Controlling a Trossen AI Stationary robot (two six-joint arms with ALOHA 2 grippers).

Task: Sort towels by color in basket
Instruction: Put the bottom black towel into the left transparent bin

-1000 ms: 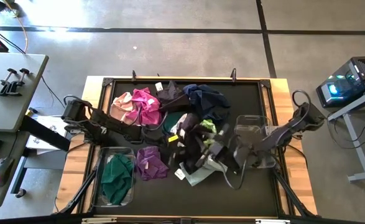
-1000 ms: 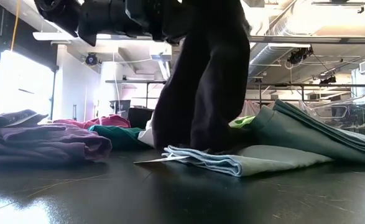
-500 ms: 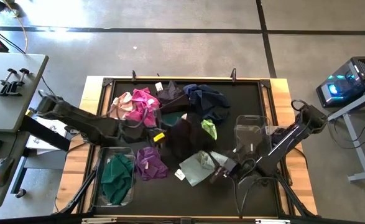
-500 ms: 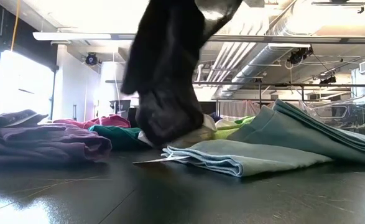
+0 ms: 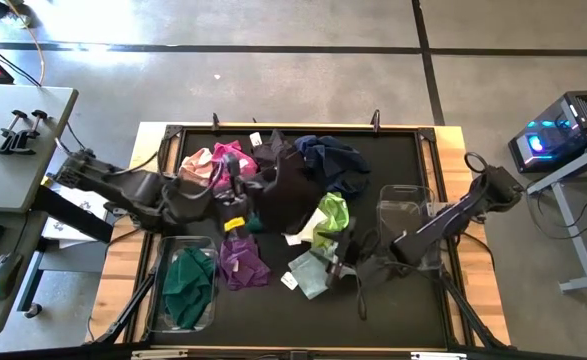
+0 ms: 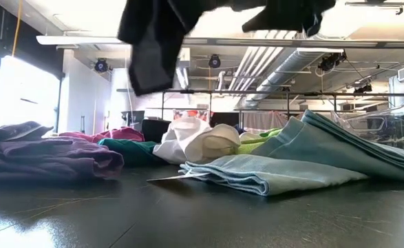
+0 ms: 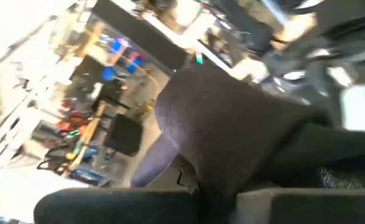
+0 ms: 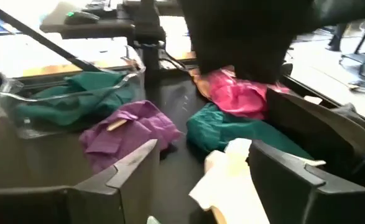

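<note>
Black cloth (image 5: 291, 190) was held in the left gripper (image 5: 245, 190), whose fingers were clamped on it, above the middle of the black table (image 5: 393, 310); in the low view it hung clear of the surface, high in the picture. The right gripper (image 5: 335, 262) was seen low over the pale mint towel (image 5: 308, 272), with its fingers spread apart and nothing between them. A lime towel (image 5: 328, 218) and a white one (image 6: 195, 138) were lying just beside the mint one. A purple towel (image 5: 243, 260) was lying next to the clear bin (image 5: 163, 300) in which a dark green towel (image 5: 188, 285) was kept. Pink and magenta towels (image 5: 218, 165) and a navy one (image 5: 335, 160) were lying toward the far edge. A second clear bin (image 5: 405, 205) stood on the right.
</note>
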